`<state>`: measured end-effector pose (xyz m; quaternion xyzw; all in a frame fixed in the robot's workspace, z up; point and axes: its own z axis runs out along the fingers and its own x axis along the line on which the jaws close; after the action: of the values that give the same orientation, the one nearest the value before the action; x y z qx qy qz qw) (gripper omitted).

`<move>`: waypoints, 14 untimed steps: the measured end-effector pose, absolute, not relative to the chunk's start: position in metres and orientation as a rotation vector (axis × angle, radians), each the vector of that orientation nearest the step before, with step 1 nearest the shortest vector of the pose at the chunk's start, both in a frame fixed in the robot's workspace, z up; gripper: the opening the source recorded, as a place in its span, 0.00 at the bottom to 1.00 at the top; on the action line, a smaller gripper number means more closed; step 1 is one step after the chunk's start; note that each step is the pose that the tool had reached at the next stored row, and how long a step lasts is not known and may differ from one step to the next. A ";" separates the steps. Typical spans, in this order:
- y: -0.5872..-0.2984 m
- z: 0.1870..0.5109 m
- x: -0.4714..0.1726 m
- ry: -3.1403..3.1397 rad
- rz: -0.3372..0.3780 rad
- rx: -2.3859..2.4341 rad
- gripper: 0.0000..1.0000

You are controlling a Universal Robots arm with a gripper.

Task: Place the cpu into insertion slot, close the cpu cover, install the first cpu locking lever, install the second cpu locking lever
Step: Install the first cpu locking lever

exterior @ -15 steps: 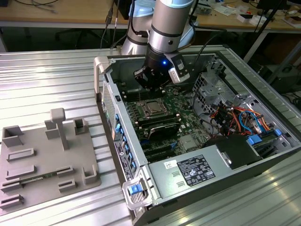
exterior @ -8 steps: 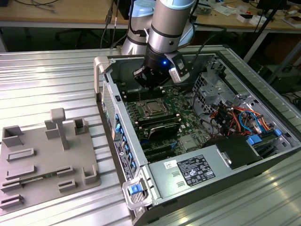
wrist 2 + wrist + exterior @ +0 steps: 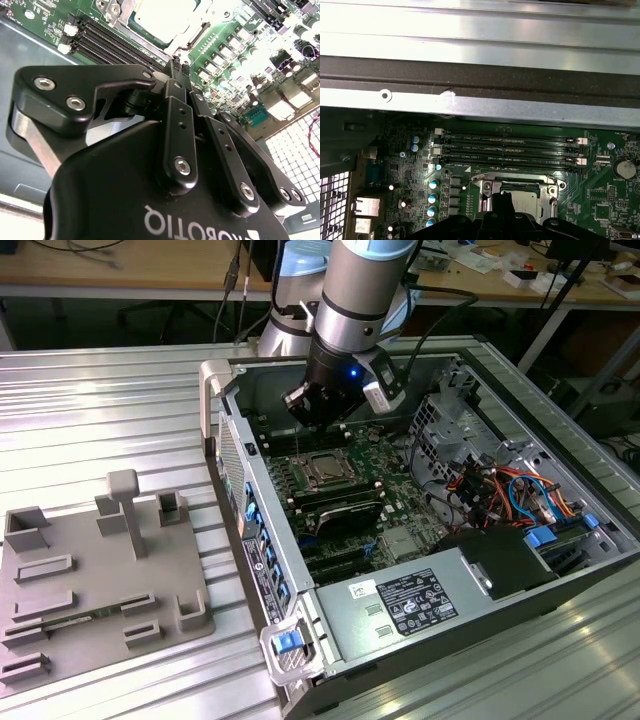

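Cpu (image 3: 524, 201) sits in socket (image 3: 322, 470), cover (image 3: 484, 186) flat round it. Gripper (image 3: 176, 67) jaws pinched together, nothing between, tips just beside socket. In first wrist view gripper hides part of socket; in second wrist view cpu cut off at frame edge.

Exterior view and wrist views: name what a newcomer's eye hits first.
The black gripper hangs over the cpu, which sits in its socket on the green motherboard inside the open computer case. On the exterior view's left lies a grey fixture plate.
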<state>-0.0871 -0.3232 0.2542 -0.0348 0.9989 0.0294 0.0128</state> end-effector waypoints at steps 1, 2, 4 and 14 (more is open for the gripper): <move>-0.323 0.254 -0.087 3.113 0.092 -0.109 0.11; -0.323 0.254 -0.087 3.113 0.092 -0.109 0.11; -0.323 0.254 -0.087 3.113 0.092 -0.109 0.11; -0.323 0.254 -0.087 3.112 0.092 -0.134 0.11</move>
<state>-0.0871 -0.3232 0.2543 -0.0430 0.9986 0.0295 0.0125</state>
